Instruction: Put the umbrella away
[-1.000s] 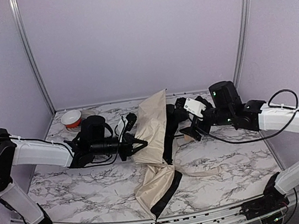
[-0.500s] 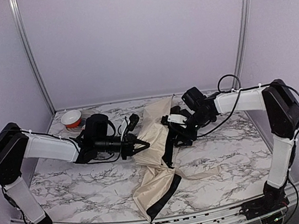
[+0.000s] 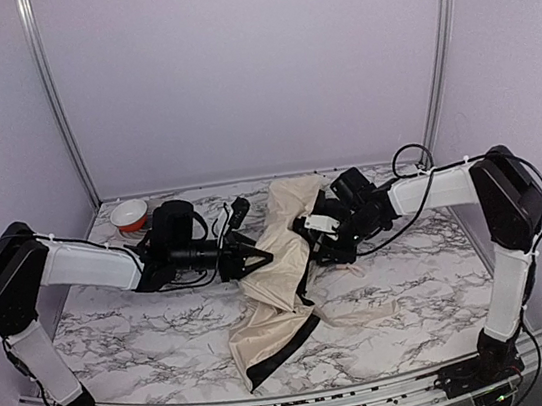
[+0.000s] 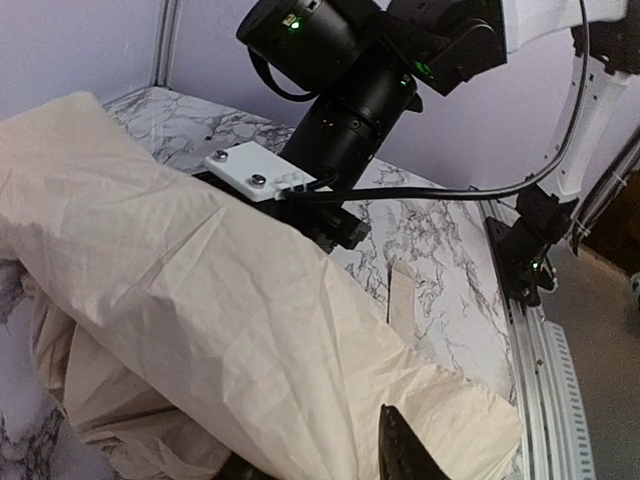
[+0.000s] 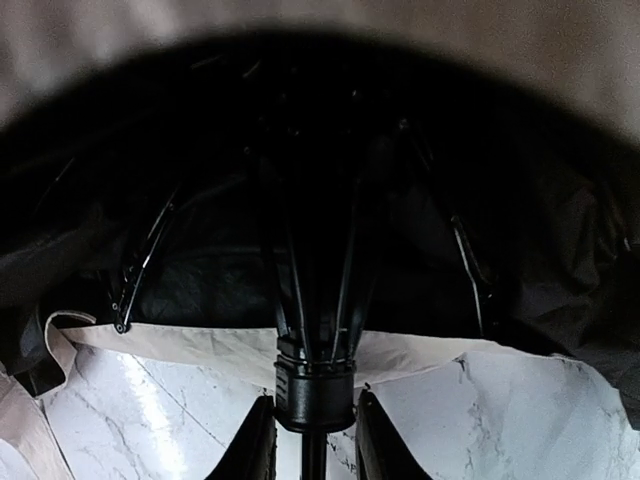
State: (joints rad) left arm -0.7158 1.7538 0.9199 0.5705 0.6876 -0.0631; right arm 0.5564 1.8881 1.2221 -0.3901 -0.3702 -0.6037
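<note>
Umbrella [image 3: 274,298]: crumpled cream canopy, black underside, thin black ribs. Right claw [image 5: 315,410] clamps black rib hub, canopy doming just ahead. Left claw [image 3: 256,256] against fabric; grip unclear.

Top external view: fixed high at the near edge, facing forward and down over the whole marble surface [image 3: 146,321] to the back wall [image 3: 252,64]; distant.

Left wrist view: low and close, looking across the cream canopy of the umbrella [image 4: 200,300] toward the right arm [image 4: 360,110].

Right wrist view: very close, looking along the right pincer [image 5: 314,400] into the canopy's black underside.

All three views share the umbrella
</note>
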